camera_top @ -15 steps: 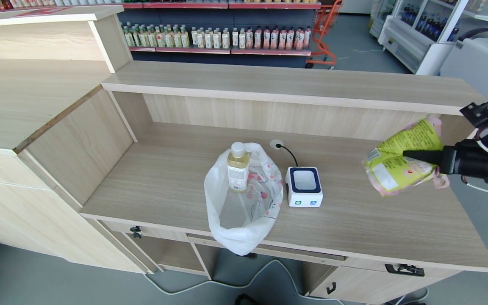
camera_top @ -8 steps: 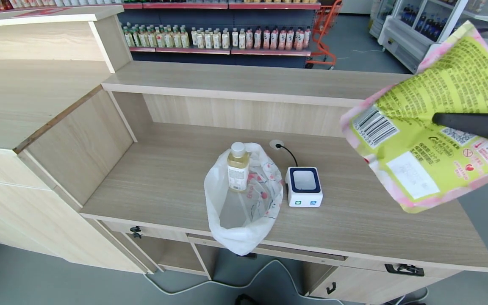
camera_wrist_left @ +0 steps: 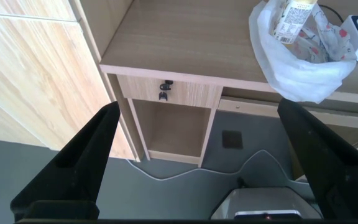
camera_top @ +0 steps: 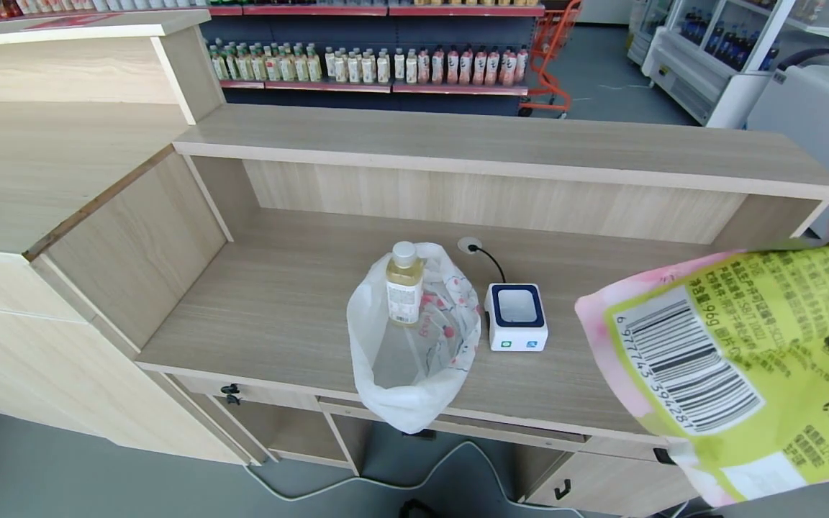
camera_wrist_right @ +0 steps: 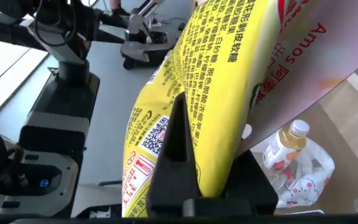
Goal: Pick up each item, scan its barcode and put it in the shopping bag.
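My right gripper (camera_wrist_right: 188,124) is clamped on the snack pouch (camera_top: 731,360), held above the table's (camera_top: 278,309) right end, right of the scanner (camera_top: 517,315), barcode facing my head camera. Scanning is in hand, I judge: next, turn that barcode down over the scanner window.

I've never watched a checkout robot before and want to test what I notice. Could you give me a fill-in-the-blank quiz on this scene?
1. The bottle stands ____ the shopping bag.
2. The scanner sits on the robot's ____ side of that bag.
3. The right gripper holds a snack pouch with its ____ facing the head camera.
4. The left gripper has its jaws ____.
Missing words: inside; right; barcode; open.
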You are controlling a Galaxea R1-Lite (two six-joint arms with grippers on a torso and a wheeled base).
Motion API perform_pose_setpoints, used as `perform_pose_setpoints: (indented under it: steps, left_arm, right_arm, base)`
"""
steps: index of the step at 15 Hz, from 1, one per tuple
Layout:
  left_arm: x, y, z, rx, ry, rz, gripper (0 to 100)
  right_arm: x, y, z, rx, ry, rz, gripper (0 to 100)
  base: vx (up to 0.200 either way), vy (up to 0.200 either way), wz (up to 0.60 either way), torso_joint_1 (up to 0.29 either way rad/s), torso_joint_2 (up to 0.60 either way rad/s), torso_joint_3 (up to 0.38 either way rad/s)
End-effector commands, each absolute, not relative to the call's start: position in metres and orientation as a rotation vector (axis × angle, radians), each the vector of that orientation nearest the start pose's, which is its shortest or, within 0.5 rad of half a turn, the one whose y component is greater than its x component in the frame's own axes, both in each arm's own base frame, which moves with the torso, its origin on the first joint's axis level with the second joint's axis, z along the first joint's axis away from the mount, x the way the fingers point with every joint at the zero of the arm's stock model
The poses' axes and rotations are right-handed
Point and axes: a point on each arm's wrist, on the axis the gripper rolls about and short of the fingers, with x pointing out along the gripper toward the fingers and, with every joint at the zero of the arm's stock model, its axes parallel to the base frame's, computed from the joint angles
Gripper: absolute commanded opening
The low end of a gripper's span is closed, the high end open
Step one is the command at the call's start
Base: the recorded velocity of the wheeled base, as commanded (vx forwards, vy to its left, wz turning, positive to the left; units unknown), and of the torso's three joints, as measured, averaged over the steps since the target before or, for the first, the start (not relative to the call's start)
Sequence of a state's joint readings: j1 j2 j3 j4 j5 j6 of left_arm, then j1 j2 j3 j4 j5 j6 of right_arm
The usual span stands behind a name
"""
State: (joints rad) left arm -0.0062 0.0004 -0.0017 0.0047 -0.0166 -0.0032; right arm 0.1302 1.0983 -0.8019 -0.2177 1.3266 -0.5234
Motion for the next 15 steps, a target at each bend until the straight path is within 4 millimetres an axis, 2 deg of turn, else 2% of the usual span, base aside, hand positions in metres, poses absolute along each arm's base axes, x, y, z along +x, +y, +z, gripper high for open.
perform_pose_setpoints:
  steps: [1, 8, 11, 15]
  left_arm:
    - [-0.023, 0.0, 0.075, -0.003, 0.003, -0.023, 100]
    - [-0.023, 0.0, 0.075, -0.003, 0.003, -0.023, 100]
    - [-0.023, 0.0, 0.075, -0.003, 0.003, -0.023, 100]
    - [-0.023, 0.0, 0.075, -0.003, 0.003, -0.023, 100]
  right_arm:
    - [0.13, 0.042, 0.291, -0.376, -0.334, 1.465, 0]
    - [0.11, 0.042, 0.302, -0.439, -0.463, 1.556, 0]
    - [0.117, 0.046, 0.303, -0.52, -0.59, 1.598, 0]
    - [0.128, 0.05, 0.308, -0.538, -0.618, 1.598, 0]
  base:
    - [0.0, 0.0, 0.0, 0.0, 0.0, 0.0]
    - [0.0, 0.0, 0.0, 0.0, 0.0, 0.0]
    - [0.0, 0.0, 0.0, 0.0, 0.0, 0.0]
    - [0.0, 0.0, 0.0, 0.0, 0.0, 0.0]
